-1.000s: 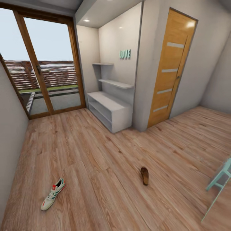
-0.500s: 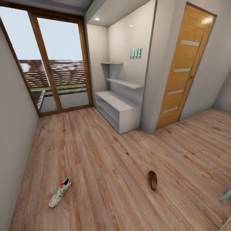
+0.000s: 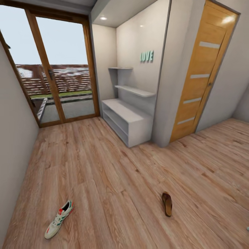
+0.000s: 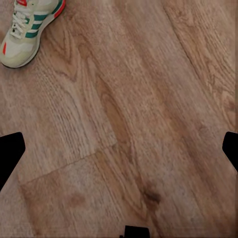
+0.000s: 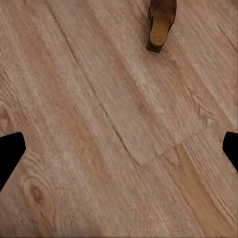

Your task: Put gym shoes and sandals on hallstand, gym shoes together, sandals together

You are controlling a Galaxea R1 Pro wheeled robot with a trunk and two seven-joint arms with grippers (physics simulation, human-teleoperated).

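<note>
One shoe (image 3: 58, 219) lies on the floor (image 3: 114, 180) at my 7 o'clock in the head view; one sandal (image 3: 167, 204) lies at 5 o'clock, well apart from it. The rack (image 3: 129, 121) stands far ahead at 12, its shelves bare.

I judge the shoe light, with a soft upper and stiffer heel, so I'd pinch the heel collar. The sandal looks flat and stiff; its strap or sole edge seems the best hold.

Both arms hang over bare planks, wrists looking down. My left fingers (image 4: 11, 153) and right fingers (image 5: 10, 153) sit at the frame edges, spread wide, holding nothing.
</note>
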